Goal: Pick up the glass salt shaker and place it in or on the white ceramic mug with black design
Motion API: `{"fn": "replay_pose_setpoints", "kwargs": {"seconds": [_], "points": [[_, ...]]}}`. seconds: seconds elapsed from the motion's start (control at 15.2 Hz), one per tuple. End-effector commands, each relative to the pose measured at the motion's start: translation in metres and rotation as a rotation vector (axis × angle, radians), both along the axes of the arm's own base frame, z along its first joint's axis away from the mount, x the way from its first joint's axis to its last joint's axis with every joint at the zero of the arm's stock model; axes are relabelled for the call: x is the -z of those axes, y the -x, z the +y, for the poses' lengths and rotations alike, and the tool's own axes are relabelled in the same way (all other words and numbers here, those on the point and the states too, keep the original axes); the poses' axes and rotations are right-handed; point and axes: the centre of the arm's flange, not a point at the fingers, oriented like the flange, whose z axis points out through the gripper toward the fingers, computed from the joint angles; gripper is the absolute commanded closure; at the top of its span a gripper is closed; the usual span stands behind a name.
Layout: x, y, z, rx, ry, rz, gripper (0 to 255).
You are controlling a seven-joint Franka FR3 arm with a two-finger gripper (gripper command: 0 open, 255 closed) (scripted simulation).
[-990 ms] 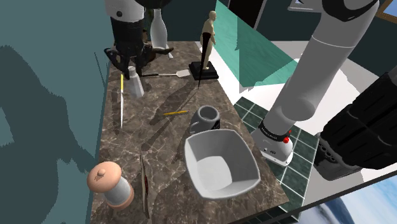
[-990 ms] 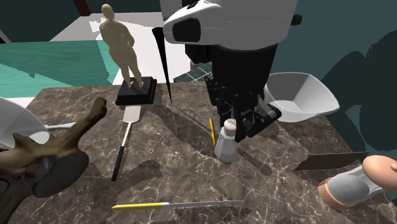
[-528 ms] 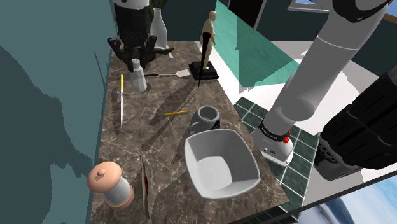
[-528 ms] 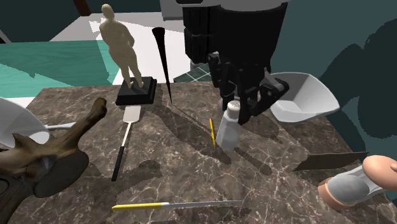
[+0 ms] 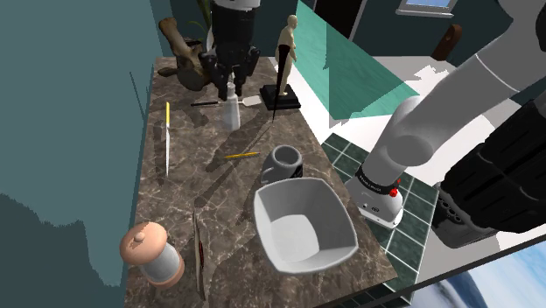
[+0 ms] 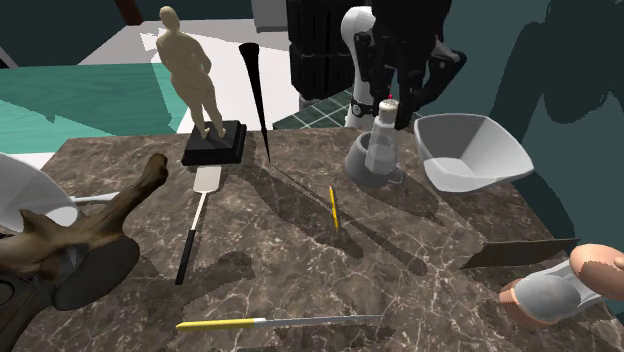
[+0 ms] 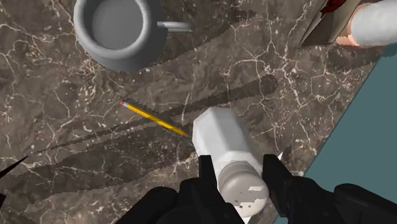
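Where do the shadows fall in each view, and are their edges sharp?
Shoulder view: sharp-edged shadows streak the counter and darken the wall. Second exterior view: long shadows cross the counter by the pencil. Wrist view: dark bands run beside the shaker.

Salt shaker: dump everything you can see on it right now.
The pale glassy-looking salt shaker has a squarish tapering body and a rounded grey cap. The black tool is shut on its cap, one finger each side. It hangs roughly upright, apparently clear of the brown marble counter.
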Motion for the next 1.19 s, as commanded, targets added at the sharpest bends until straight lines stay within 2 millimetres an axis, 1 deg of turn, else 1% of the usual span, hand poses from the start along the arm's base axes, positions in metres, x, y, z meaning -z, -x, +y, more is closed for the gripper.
{"fn": "replay_pose_setpoints", "kwargs": {"seconds": [0.0,0.59,0.66,1.12], "points": [[-0.001,0.023,-0.013,0.0,-0.001,0.0,255],[-0.018,0.125,-0.07,0.0,-0.001,0.0,255],[-0.019,0.132,-0.074,0.0,-0.001,0.0,255],[0.018,0.132,-0.074,0.0,-0.001,0.0,255]]}}
